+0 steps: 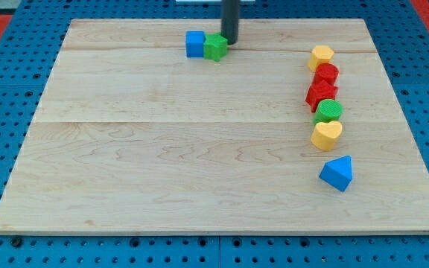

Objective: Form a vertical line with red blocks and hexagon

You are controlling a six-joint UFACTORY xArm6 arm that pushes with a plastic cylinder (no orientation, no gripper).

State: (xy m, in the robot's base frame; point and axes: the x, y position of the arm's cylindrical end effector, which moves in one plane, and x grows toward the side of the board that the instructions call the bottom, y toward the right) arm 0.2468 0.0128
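A yellow hexagon (pixel 321 56) sits near the view's upper right. Directly below it, a red block (pixel 325 74) and a red star-shaped block (pixel 320 94) follow in a near-vertical column, each touching the one above it. My tip (pixel 230 42) is at the view's top centre, far to the left of that column. It touches the right side of a green star-shaped block (pixel 215 47), which sits against a blue cube (pixel 194 44).
Below the red star, a green round block (pixel 329 112) and a yellow heart (pixel 326 135) continue the column. A blue triangle (pixel 337 173) lies apart below them. The wooden board (pixel 162 149) rests on a blue pegboard.
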